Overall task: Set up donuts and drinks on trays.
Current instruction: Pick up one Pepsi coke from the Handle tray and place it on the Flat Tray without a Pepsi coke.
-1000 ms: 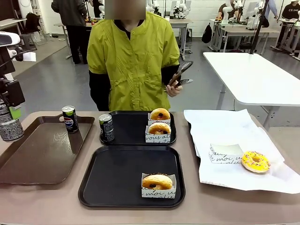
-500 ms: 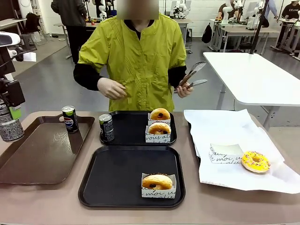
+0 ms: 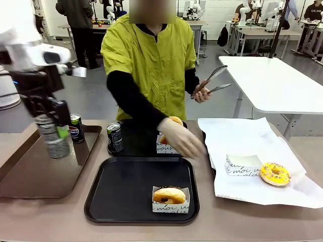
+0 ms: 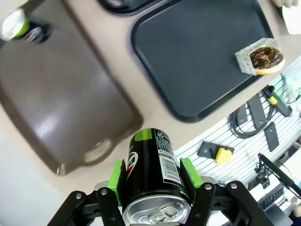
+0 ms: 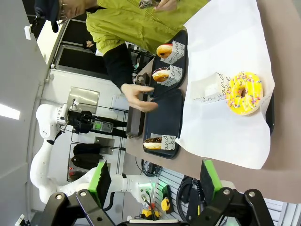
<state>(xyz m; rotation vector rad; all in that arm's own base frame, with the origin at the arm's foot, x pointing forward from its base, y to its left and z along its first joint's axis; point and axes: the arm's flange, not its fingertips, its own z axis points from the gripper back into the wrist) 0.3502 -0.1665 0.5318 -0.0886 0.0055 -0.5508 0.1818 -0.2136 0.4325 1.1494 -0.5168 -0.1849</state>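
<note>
Left end effector [image 3: 55, 132], clenched on a can [image 3: 56, 146], hangs above the brown tray [image 3: 30, 176]. Drink transfer in hand: next, likely carry it right to the near black tray [image 3: 126, 194], setting it upright. Right end effector [image 5: 155, 181] released, empty.

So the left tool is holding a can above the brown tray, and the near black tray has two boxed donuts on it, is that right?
Not quite: the front view shows one boxed donut on the near black tray, not two. The rest stands: the left tool is holding a can above the brown tray.
</note>
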